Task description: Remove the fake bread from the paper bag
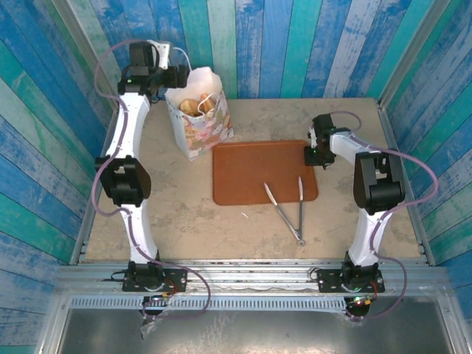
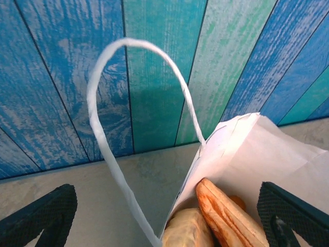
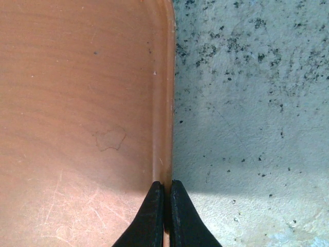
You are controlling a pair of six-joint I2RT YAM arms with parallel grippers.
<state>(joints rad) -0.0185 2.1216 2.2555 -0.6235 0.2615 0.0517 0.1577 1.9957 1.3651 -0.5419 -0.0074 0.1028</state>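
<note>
- Over the paper bag [image 1: 198, 122] of fake bread [image 2: 223, 216], the left gripper [image 2: 165, 216] hangs wide open.
- Right gripper [image 3: 165, 206] sits at the tray's [image 3: 77, 103] edge, jaws closed on its rim.

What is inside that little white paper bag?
You can see toy bread: an orange-brown ridged loaf and a paler roll at the mouth of the paper bag. Anything deeper is covered by them and the bag's walls.

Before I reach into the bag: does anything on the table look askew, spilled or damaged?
Nothing spilled: the paper bag stands upright, fake bread inside. The tongs lie askew, tips on the tray, hinge end resting on the table.
</note>
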